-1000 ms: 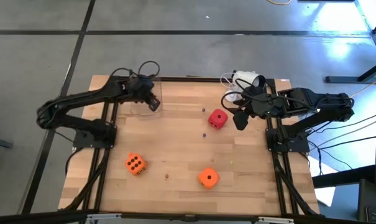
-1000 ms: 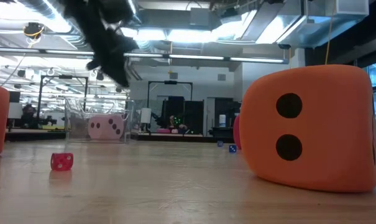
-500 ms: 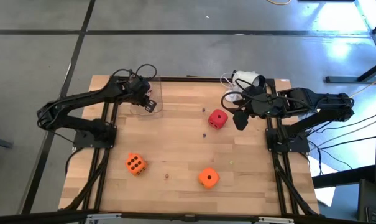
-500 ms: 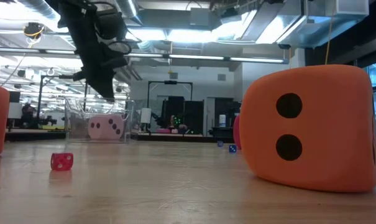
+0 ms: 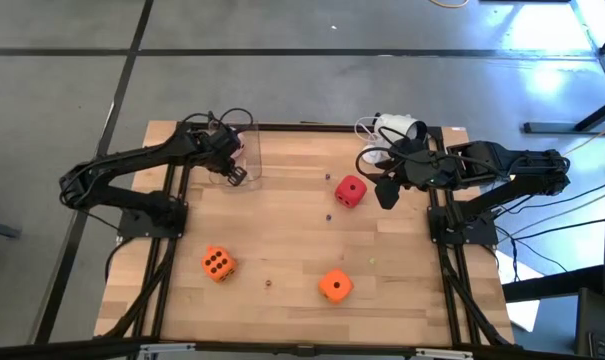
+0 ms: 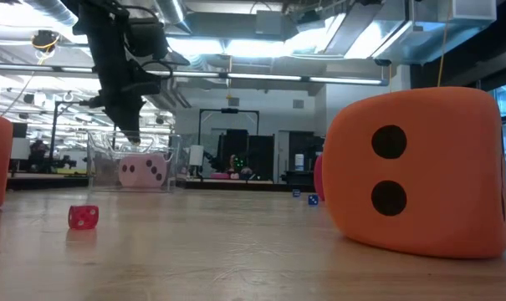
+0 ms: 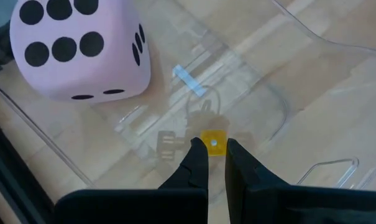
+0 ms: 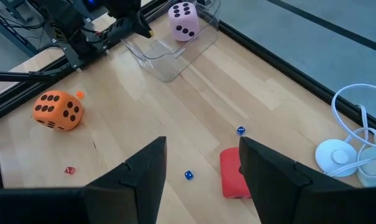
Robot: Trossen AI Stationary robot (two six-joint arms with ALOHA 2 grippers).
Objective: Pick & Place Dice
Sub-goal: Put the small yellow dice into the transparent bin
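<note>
Soft pink die (image 7: 76,50), clear plastic box (image 7: 281,93)

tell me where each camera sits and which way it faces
High: overhead, facing down; both arms, left gripper over the clear tray.
Low: table height, facing the room; orange die close.
Left wrist: on left arm, facing into the tray; shut fingers, pink die.
Right wrist: on right arm, facing across the table; open fingers, red die.
Low and both wrist views share the pink die.

Bright, even overhead light. Ceiling strip lights (image 6: 261,77) glare in low view's upper half; window glare upper right of high view. Soft shadows on worktop (image 5: 282,240). Near orange die (image 6: 420,171) slightly soft.
</note>
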